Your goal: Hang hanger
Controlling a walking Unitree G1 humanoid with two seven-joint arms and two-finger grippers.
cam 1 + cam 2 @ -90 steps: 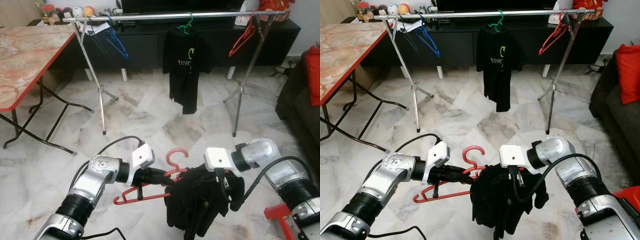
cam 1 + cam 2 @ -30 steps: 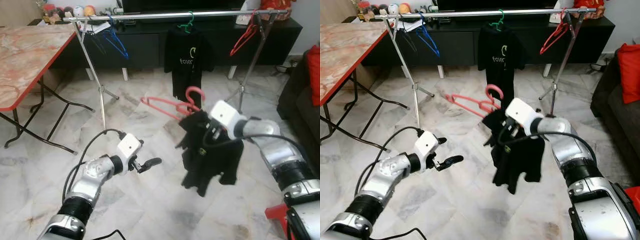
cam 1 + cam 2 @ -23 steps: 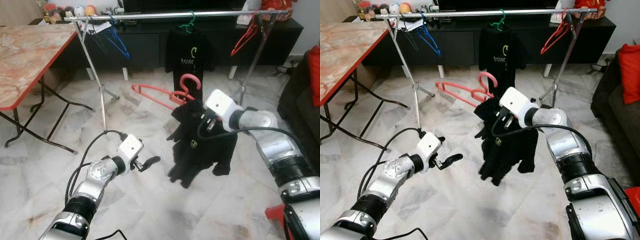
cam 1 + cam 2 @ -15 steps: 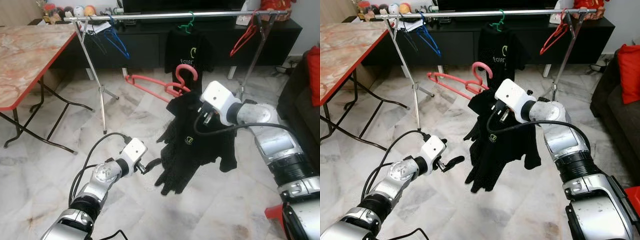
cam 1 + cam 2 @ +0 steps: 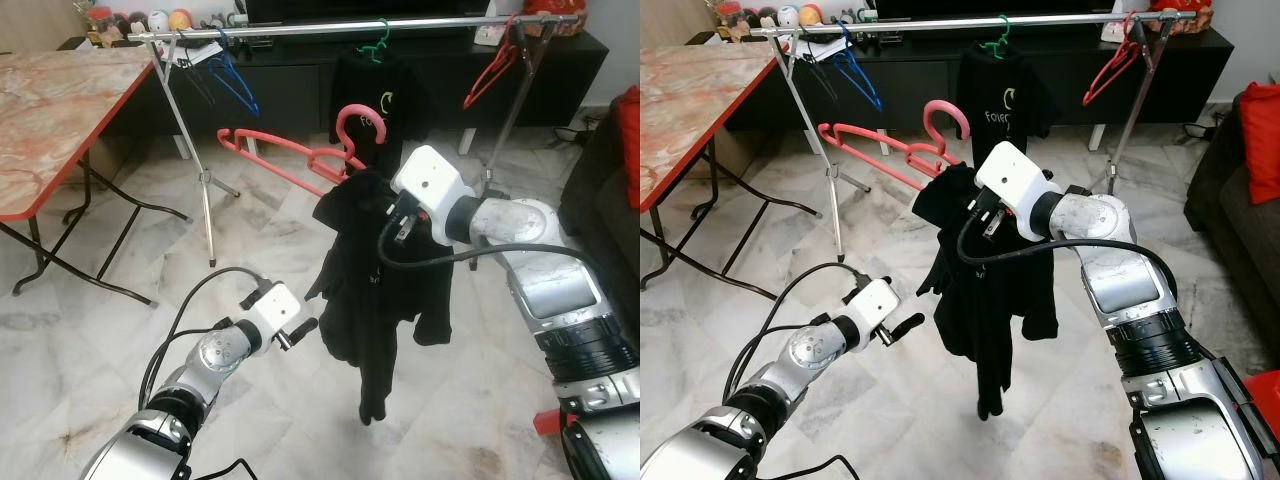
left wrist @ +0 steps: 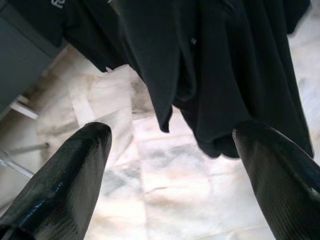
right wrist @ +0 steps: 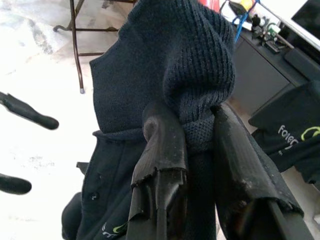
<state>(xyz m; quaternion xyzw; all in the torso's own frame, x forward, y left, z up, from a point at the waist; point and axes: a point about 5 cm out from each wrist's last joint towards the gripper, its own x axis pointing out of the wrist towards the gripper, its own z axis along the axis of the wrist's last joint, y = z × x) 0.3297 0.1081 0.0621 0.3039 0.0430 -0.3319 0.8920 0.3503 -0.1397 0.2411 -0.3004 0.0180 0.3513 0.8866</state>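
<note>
A red hanger [image 5: 285,160] carries a black garment [image 5: 375,270], held up in mid-air in front of the clothes rail [image 5: 350,28]. Its hook [image 5: 350,122] points up, and one arm sticks out bare to the left. My right gripper [image 7: 192,125] is shut on the garment's knitted collar, where it bunches over the hanger. The cloth hangs down to about knee height above the floor. My left gripper [image 5: 303,329] stands open, low and to the left of the garment's hem, touching nothing. The left wrist view shows both of its fingers [image 6: 75,170] spread, with the black cloth beyond them.
The rail stands on two tripod legs [image 5: 205,190]. On it hang a blue hanger [image 5: 235,85], a green hanger with a black T-shirt [image 5: 380,95] and a red hanger [image 5: 490,72]. A red-edged folding table [image 5: 50,110] is at the left, a dark sofa [image 5: 605,200] at the right.
The right arm has lifted the hanger and garment up and leftward, closer to the rail. The left gripper let go of the hanger earlier and stays low and open.
</note>
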